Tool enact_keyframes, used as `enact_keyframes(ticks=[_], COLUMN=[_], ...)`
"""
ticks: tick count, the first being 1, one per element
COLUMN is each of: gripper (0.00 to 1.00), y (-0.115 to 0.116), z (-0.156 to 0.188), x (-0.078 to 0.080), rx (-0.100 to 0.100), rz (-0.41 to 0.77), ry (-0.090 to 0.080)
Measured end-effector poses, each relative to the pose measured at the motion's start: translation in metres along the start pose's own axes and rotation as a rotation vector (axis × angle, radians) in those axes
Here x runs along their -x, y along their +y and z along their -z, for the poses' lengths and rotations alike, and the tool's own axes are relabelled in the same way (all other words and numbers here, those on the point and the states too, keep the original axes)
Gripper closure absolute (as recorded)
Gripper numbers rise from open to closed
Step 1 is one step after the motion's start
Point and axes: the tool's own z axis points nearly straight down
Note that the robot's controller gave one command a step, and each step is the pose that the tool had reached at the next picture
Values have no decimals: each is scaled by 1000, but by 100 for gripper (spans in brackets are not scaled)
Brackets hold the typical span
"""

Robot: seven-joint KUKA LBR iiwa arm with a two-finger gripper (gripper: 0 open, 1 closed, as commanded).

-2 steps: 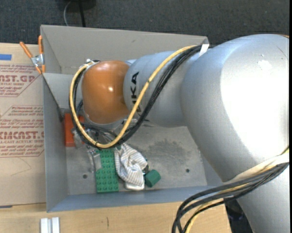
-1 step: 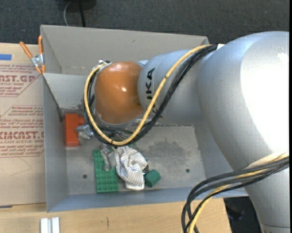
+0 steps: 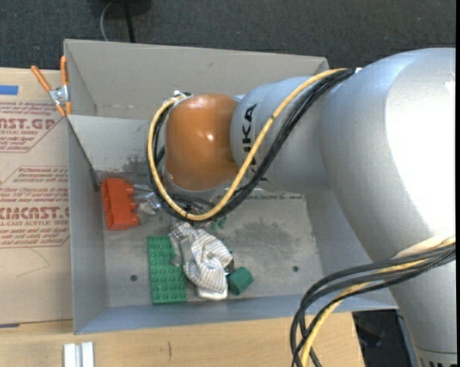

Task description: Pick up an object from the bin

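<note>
So, where you're at with this: I'd say the pick isn't done yet. Everything I can make out is lying on the floor of the bin [image 3: 280,232], and nothing looks lifted.

Starting at the bin's near wall, you've got a flat green studded plate [image 3: 161,272] lying towards the near-left corner. A crumpled white cloth [image 3: 205,262] sits right against its right-hand edge and looks like it overlaps it a bit. A small green block [image 3: 239,280] touches the cloth on the other side, also close to the near wall.

Further back, an orange brick [image 3: 120,202] rests close to the left wall, well apart from the cloth pile.

Then there's your hand [image 3: 158,202]. It's low in the bin, around the middle and a little left, tucked under the arm's orange cover [image 3: 199,140], so only a bit of metal pokes out. That bit is just beside the orange brick and just behind the far end of the cloth. Honestly I can't tell how wide it's open, or whether it's touching anything. I can't see anything held in it either.

My guess is it's down at grasp height, so what's left is the close, the lift and getting clear of the walls. The brick or the cloth are the nearest candidates, but I can't say which.
</note>
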Motion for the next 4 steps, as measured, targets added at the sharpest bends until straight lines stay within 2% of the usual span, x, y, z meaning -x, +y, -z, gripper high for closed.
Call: enact_keyframes(ticks=[1, 2, 3, 4], gripper=[100, 100, 100, 100], y=[-29, -29, -5, 7], z=[10, 10, 5, 4], x=[-41, -41, -25, -20], rx=[-1, 0, -7, -7], rz=[-98, -98, -108, -103], ry=[-9, -10, -19, -24])
